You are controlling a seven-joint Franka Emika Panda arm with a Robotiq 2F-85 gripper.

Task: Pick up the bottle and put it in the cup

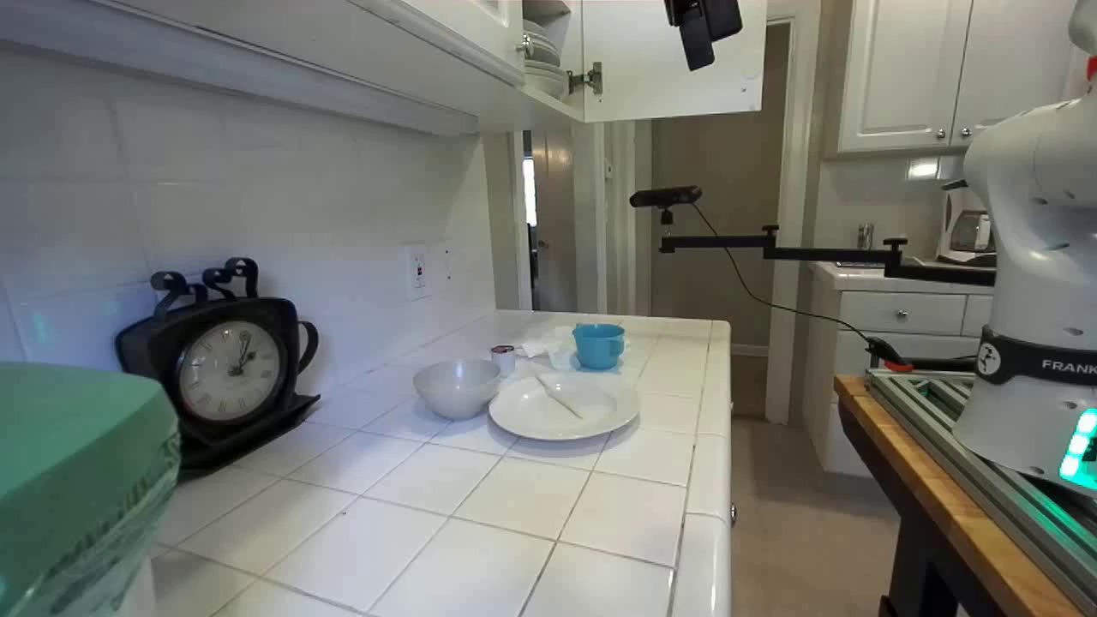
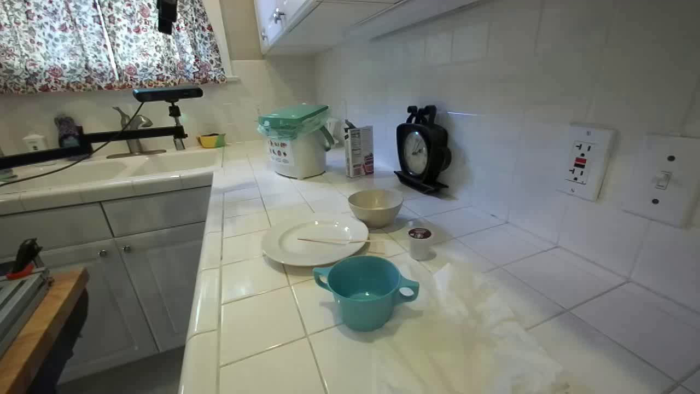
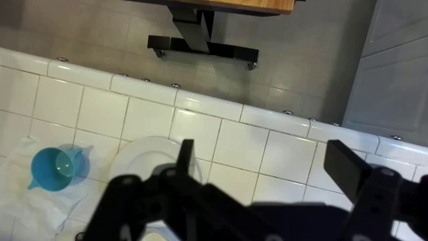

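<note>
And here's the gripper [image 3: 262, 154] up high above the white tiled counter [image 3: 103, 110], its fingers [image 3: 346, 169] spread wide in the wrist view — nothing held between them! In both exterior views a dark part of it shows at the top edge. Over on the left of the wrist view sits the teal cup [image 3: 50, 167], well apart from those fingers; in an exterior view it stands upright at the near end, handles [image 2: 408, 291] out left and right, crumpled white paper [image 2: 481, 334] to its right. Beyond it, the white plate [image 2: 290, 249] with a thin stick [image 2: 333, 240] lying across — a small white pod [image 2: 420, 249] to the right, the pale bowl [image 2: 374, 212] farther back, and the dark clock [image 2: 418, 153] far off by the wall
</note>
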